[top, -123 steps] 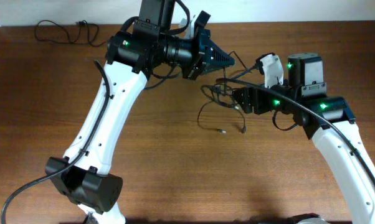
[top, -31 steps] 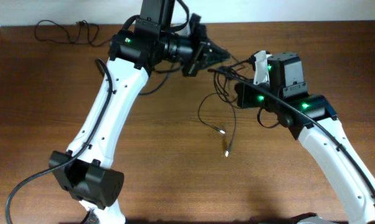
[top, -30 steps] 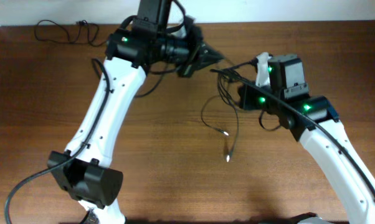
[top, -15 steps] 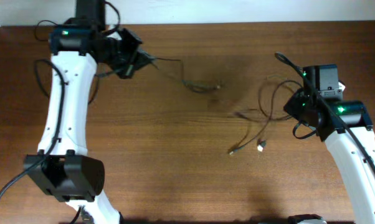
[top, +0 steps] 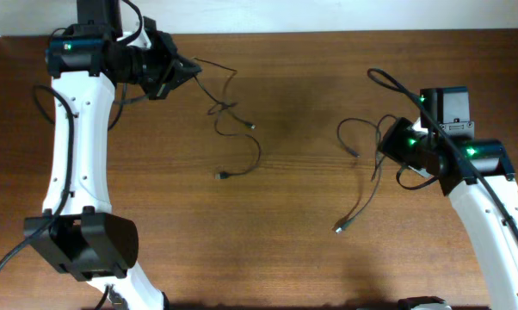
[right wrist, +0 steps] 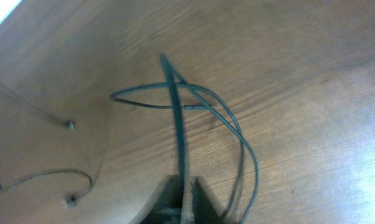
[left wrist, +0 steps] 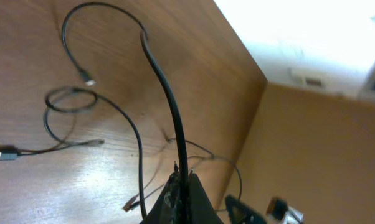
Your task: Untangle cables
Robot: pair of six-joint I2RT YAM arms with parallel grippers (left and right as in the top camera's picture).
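My left gripper (top: 180,69) (left wrist: 180,182) is over the back of the table, left of the middle, shut on a thin black cable (top: 227,108) (left wrist: 166,93). That cable trails right and down in wavy loops to a plug end (top: 220,175). My right gripper (top: 385,140) (right wrist: 182,186) is on the right side, its jaws close on either side of another thin cable (top: 362,202) (right wrist: 175,106). This one loops in front of the fingers and runs down to a plug (top: 338,228). A wide strip of bare wood separates the two groups of strands.
A thicker black cord (top: 388,82) arcs up from the right arm. The table's back edge meets a white wall (top: 328,13). In the left wrist view a tan wall (left wrist: 312,155) lies beyond the table's edge. More thin strands with small ends (right wrist: 70,124) lie left.
The arms have pulled apart and the bundle between them has come apart. The left gripper swung left with its cable trailing; the right drew back right, its strands dropping onto the wood.
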